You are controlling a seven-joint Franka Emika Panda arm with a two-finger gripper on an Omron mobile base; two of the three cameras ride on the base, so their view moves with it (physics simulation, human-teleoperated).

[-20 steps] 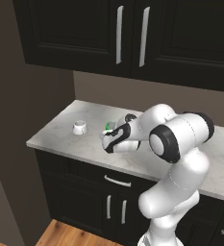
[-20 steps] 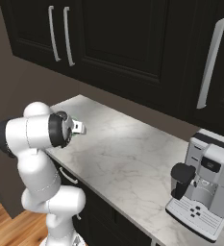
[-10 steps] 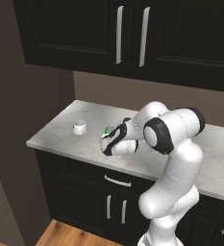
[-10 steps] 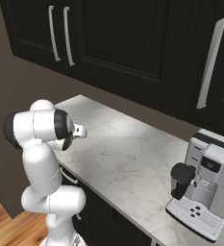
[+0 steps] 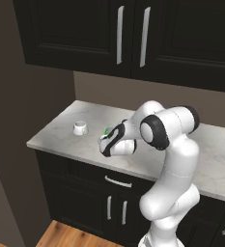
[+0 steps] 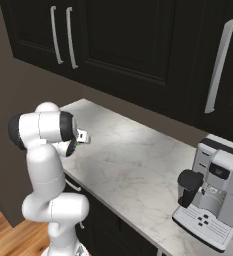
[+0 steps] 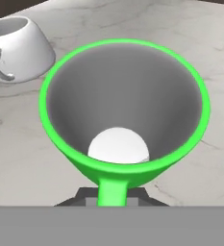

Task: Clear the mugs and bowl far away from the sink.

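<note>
1. Bright green cylindrical mug [image 7: 124, 113] caught by its handle at the near rim, so a thin, off-centre hold; likely to swing or slip if moved fast.
2. Squat glossy white mug [image 7: 16, 47] standing near on the pale marble worktop [image 7: 219, 62], toward the worktop's left end; risk of a knock if the green one is carried low past it.
3. Grip judged narrow enough that any tilt could twist the mug out and drop it onto the marble.
4. Worktop edge just beside the hand in the left base view; a drop on that side could go over onto the wooden floor [image 5: 70, 236].
5. Gripper [image 5: 105, 143] with fingers drawn almost together, clamped on the green mug's handle; tips themselves visible on either side of the handle in the hand view.
6. Green mug [image 5: 107, 130] held about midway between the front and back of the worktop, a sliver of green visible by the hand; whether resting on or just off the marble cannot be told.
7. White mug [image 5: 80, 128] sitting apart to the left, upright, untouched.
</note>
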